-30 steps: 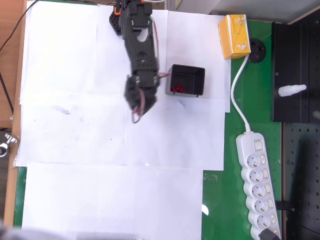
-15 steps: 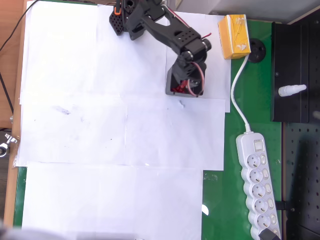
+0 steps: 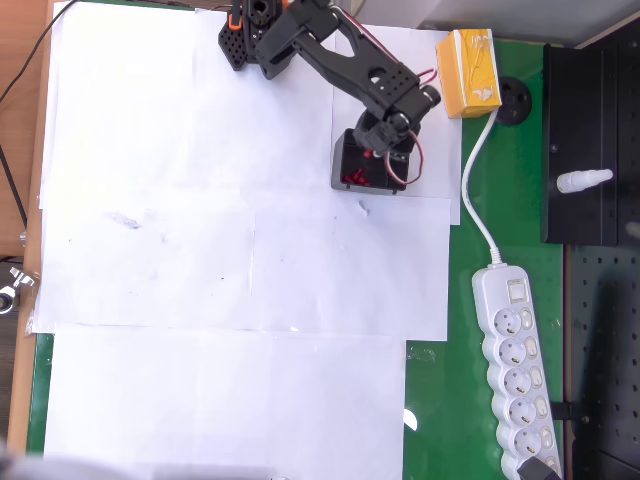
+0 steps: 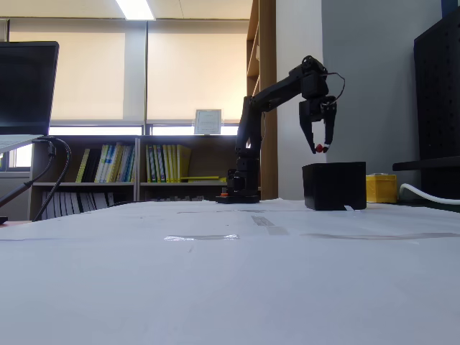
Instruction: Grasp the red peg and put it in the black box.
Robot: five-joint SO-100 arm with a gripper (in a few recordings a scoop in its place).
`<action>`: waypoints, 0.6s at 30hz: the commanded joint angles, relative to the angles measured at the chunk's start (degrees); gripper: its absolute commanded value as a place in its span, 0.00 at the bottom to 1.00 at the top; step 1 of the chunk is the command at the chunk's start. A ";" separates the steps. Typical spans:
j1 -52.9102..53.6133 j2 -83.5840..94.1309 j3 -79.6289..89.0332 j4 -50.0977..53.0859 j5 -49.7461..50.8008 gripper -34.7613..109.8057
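The table (image 3: 150,250) is covered w/ white paper sheets, prob. laid so that small red parts stand out. To the right of the gripper in the overhead view, a power strip (image 3: 515,370) and its cable are seen on the green mat, well apart from the work.

The arm (image 4: 269,97) is stretched out from its base and bent downward at the wrist, so that the gripper (image 4: 319,144) is hung pointing straight down. In the overhead view the gripper (image 3: 385,160) is seen over the far-right part of the box, w/ a yellow carton (image 3: 468,72) near, up and to its right.

The box (image 4: 334,185) sits directly below the gripper in the fixed view, w/ a clear gap between its rim and the fingertips. The open top faces up, which is why a vertical approach is used. In the overhead view red pegs (image 3: 352,180) are seen already lying inside the box (image 3: 345,165), low and left of the gripper.

The peg (image 4: 318,149) is pinched between the fingertips, at their very end, above the box opening. The fingers are clamped on it, narrow gap only. Judged: carry is done, release is the step in hand. Since the hold is at the tips, the drop should be clean; the peg could bounce off the rim if released off-centre.
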 commanded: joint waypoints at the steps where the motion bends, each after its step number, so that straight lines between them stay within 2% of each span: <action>1: -1.58 -0.09 0.44 -1.93 -0.26 0.24; 6: -1.58 0.09 0.53 -3.16 0.97 0.26; 8: -1.67 0.09 0.53 -2.64 0.44 0.41; 11: -1.14 -0.79 0.62 -2.64 0.62 0.44; 12: -0.88 -1.05 0.70 -2.72 0.70 0.50; 18: 1.76 -4.31 0.88 -2.46 -0.18 0.52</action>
